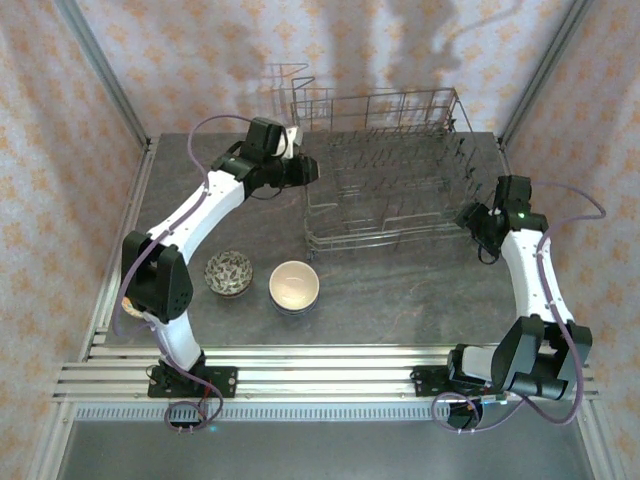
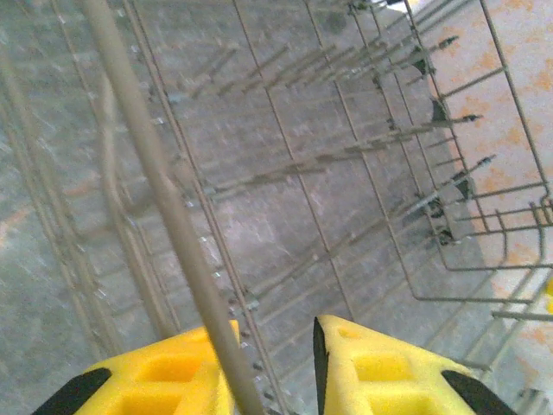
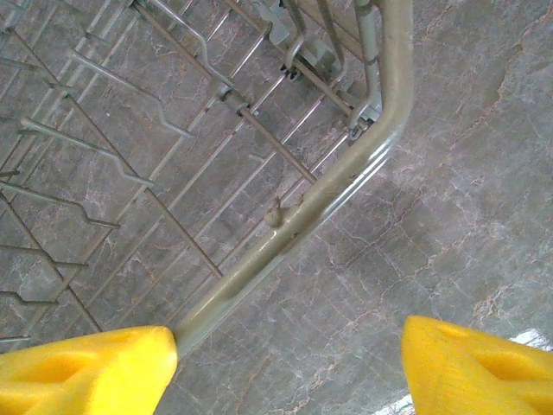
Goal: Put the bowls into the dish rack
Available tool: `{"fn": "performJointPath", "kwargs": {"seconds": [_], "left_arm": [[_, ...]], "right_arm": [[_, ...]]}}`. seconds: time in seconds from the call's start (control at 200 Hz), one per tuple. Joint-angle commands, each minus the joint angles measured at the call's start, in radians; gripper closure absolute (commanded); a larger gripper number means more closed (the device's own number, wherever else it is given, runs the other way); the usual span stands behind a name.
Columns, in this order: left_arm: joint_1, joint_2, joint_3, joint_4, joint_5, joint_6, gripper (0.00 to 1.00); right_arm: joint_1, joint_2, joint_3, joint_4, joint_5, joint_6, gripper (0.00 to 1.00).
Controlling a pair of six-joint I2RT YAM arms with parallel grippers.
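The grey wire dish rack [image 1: 385, 170] stands at the back middle of the table, with no bowl showing inside. A dark speckled bowl [image 1: 229, 272] and a cream bowl [image 1: 294, 284] sit side by side on the table in front of the rack's left corner. My left gripper [image 1: 306, 168] [image 2: 275, 333] is at the rack's left rim [image 2: 164, 216]. Its jaws are narrowed, with a gap still between them and the rim wire beside the left finger. My right gripper [image 1: 468, 215] [image 3: 289, 346] is open wide at the rack's right corner rim [image 3: 346, 181] and holds nothing.
The dark stone table [image 1: 400, 290] is bare in front of the rack and to its right. Aluminium rails [image 1: 320, 372] run along the near edge by the arm bases. A tall wire holder [image 1: 287, 82] rises at the rack's back left. Patterned walls enclose the table.
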Motion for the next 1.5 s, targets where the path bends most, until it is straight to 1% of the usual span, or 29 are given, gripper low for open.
{"fn": "performJointPath", "kwargs": {"seconds": [0.0, 0.14, 0.395, 0.601, 0.691, 0.836, 0.906, 0.991, 1.056, 1.146, 1.221, 1.256, 1.311, 1.336, 1.496], "left_arm": [[-0.035, -0.031, -0.027, 0.001, 0.046, -0.04, 0.73], [-0.077, -0.027, -0.021, -0.024, 0.067, -0.041, 0.75], [-0.142, -0.014, 0.008, -0.064, 0.075, -0.062, 0.78], [-0.195, -0.02, 0.016, -0.097, 0.072, -0.074, 0.78], [-0.221, -0.021, 0.024, -0.113, 0.078, -0.073, 0.78], [-0.248, -0.01, 0.055, -0.163, 0.079, -0.04, 0.77], [-0.259, -0.006, 0.076, -0.192, 0.082, -0.02, 0.74], [-0.275, 0.008, 0.115, -0.247, 0.086, 0.033, 0.73], [-0.284, 0.024, 0.158, -0.316, 0.067, 0.086, 0.72], [-0.288, 0.036, 0.206, -0.387, 0.031, 0.136, 0.65], [-0.288, 0.028, 0.212, -0.396, 0.01, 0.159, 0.61], [-0.288, 0.025, 0.214, -0.399, 0.001, 0.166, 0.54], [-0.288, 0.02, 0.222, -0.406, -0.012, 0.181, 0.4], [-0.289, 0.016, 0.226, -0.411, -0.018, 0.187, 0.36], [-0.266, -0.013, 0.234, -0.429, -0.065, 0.209, 0.24]], "right_arm": [[-0.024, 0.043, 0.021, 0.042, 0.043, 0.008, 0.27], [-0.048, 0.043, 0.032, 0.036, 0.032, -0.001, 0.26], [-0.064, 0.029, 0.037, 0.018, 0.036, -0.024, 0.22], [-0.083, 0.016, 0.057, -0.014, 0.038, -0.059, 0.19], [-0.091, 0.009, 0.064, -0.03, 0.05, -0.074, 0.17], [-0.106, -0.009, 0.082, -0.061, 0.068, -0.098, 0.13], [-0.109, -0.021, 0.095, -0.078, 0.093, -0.111, 0.11], [-0.107, -0.044, 0.098, -0.083, 0.156, -0.116, 0.07], [-0.108, -0.061, 0.093, -0.077, 0.177, -0.12, 0.05], [-0.109, -0.062, 0.104, -0.08, 0.159, -0.123, 0.05], [-0.107, -0.046, 0.117, -0.083, 0.126, -0.118, 0.05], [-0.108, -0.036, 0.125, -0.087, 0.112, -0.114, 0.05], [-0.109, -0.017, 0.136, -0.093, 0.095, -0.109, 0.05], [-0.108, -0.01, 0.14, -0.097, 0.09, -0.11, 0.05], [-0.108, 0.008, 0.172, -0.116, 0.068, -0.113, 0.06]]}}
